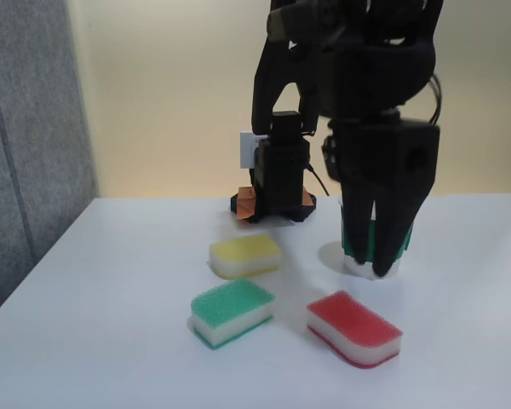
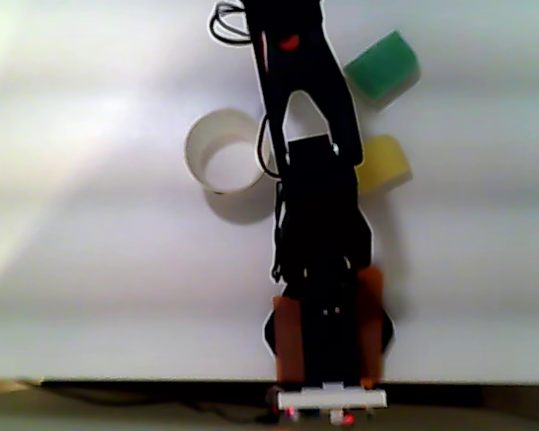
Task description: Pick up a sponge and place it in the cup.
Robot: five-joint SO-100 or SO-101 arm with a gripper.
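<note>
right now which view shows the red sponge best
The fixed view: the red sponge lies whole and unblocked at the front of the table, right of the green sponge. I can't find it in the other view.

1. No text, label, brand, number or sign can be read in the fixed view.
2. None can be read in the other view either.
3. The white tag [image 1: 248,150] on the arm behind the pincer [image 1: 376,266] is blank as far as the fixed view tells.
</note>
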